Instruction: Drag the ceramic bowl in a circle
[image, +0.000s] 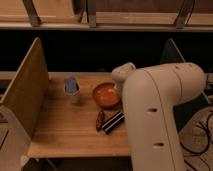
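The robot's arm (160, 115), a bulky, rounded shell of smooth cream-coloured plastic with small oval recesses along its side, filled the right of the view and bent down over a table (60, 132) of pale, planked wood with a matte, butcher-block grain. An upright board (25, 92) of light wood, cut with a slanted top edge, closed off the table's left side, and a darker panel (172, 52) of similar shape stood at the right behind the arm. The ceramic bowl (104, 95), shallow, round and glossy orange-red with a darker rim, sat near the middle of the table, toward its back edge, just left of the arm's wrist. The gripper (119, 89) reached down at the bowl's right rim, largely hidden by the wrist housing; its jaws were drawn together, though whether they pinched the rim could not be made out. A dark, flat striped object (114, 122) lay at an angle in front of the bowl, with a small reddish oval piece (100, 120) just beside it on the left. A small pale cup (72, 91) with a blue top stood apart, left of the bowl. Thin cables (202, 127) trailed at the far right.
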